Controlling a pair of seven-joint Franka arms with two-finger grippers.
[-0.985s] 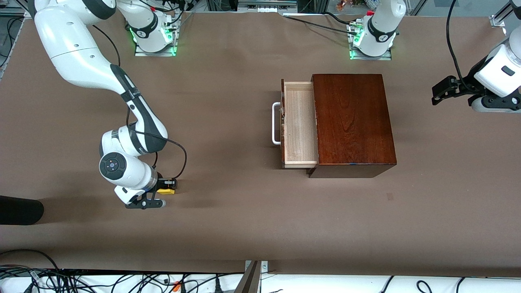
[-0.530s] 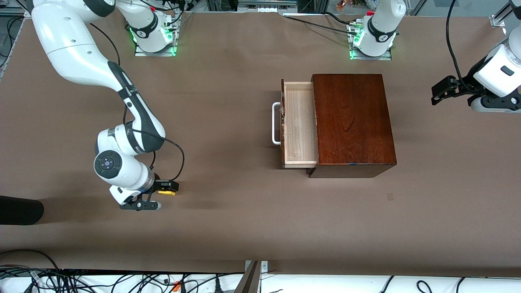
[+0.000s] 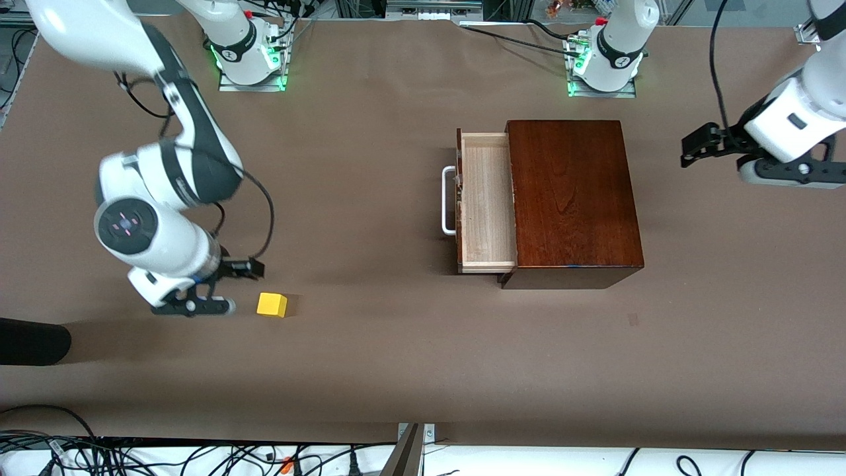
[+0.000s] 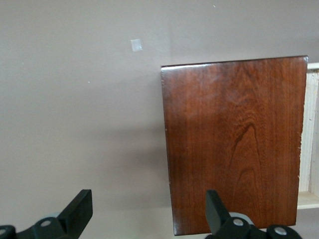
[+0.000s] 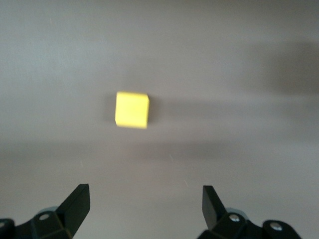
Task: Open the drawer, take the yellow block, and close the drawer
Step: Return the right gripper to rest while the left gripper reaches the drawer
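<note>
**Yellow block on table, drawer open**

Yellow block (image 3: 271, 305) sits on the brown table (image 3: 370, 357), toward the right arm's end, well apart from the wooden box (image 3: 572, 198); nothing touches it. Right gripper (image 3: 218, 287) is up in the air just beside the block, fingers spread and empty; its wrist view shows the block (image 5: 132, 109) lying clear of both fingertips. Drawer (image 3: 486, 201) is pulled out, pale inside bare, white handle (image 3: 448, 200) facing the right arm's end. Left gripper (image 3: 717, 149) waits over the table's left-arm end, fingers released, empty.
</note>
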